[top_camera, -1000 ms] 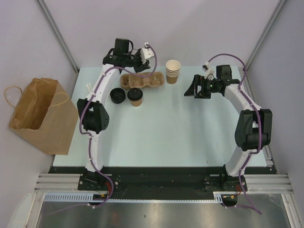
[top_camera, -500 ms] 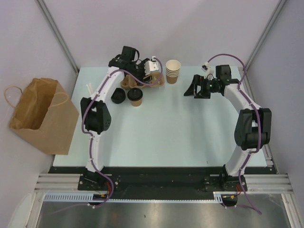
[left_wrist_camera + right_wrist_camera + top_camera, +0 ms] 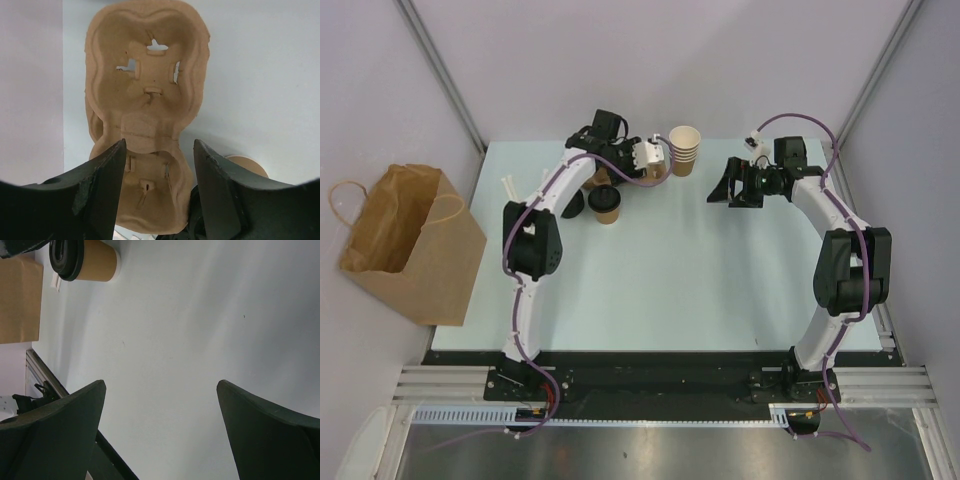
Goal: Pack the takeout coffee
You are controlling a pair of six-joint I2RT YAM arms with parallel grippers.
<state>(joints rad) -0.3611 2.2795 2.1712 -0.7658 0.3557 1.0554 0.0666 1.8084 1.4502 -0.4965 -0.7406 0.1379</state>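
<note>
From above, the left arm hides most of the pulp carrier (image 3: 601, 178), with the takeout coffee (image 3: 606, 203) upright just beside it; the left wrist view shows the left gripper (image 3: 159, 145) parted astride the carrier's waist, not pinching it; in the right wrist view the right gripper (image 3: 161, 385) gapes wide, holding nothing, and the top edge crops the coffee.
</note>
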